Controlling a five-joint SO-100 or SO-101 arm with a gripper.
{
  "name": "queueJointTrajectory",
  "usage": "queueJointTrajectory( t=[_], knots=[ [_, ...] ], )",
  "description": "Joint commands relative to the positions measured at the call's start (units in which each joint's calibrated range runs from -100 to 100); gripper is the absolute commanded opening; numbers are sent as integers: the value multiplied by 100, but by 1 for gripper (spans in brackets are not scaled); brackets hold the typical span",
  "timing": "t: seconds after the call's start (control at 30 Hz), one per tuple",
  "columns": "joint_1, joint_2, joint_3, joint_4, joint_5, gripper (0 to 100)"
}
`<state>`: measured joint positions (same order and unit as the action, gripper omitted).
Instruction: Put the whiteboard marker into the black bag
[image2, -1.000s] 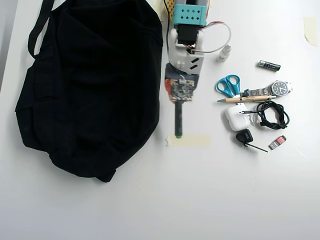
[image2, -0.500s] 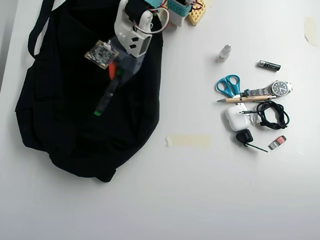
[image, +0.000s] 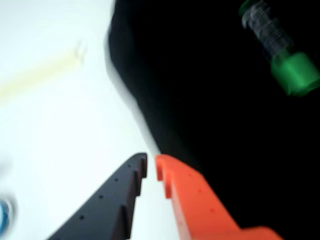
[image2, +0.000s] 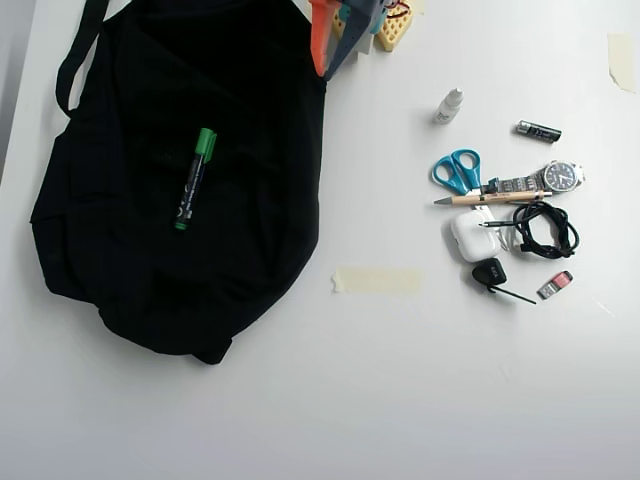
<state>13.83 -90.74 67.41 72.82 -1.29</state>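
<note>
The whiteboard marker (image2: 194, 178) lies on the black bag (image2: 120, 250), and the gripper (image: 151, 167) holds nothing.

The bag fills the top left part of the table (image2: 400, 400), and in the overhead view the marker rests on top of the cloth, green cap toward the top edge. I cannot tell if it is inside the bag or just lying on it. It looks like the job is nearly done. The good move now is to lift the arm away gently, so it does not bump the bag or roll the marker off. In the wrist view the black and orange fingers sit close together with a thin gap and nothing between them, right over the bag's edge. The arm pokes in from the top edge of the table, well apart from the marker.
</note>
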Motion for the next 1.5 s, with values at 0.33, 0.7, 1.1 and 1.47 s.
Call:
queueJointTrajectory(
  t=[0.33,0.7,1.1,1.47],
  knots=[
    [-1615,-851,2927,-150,-7,2],
    [-1705,-801,3188,-98,885,2],
    [-1944,-818,3188,-81,895,2],
    [-1944,-818,3188,-81,895,2]
  ],
)
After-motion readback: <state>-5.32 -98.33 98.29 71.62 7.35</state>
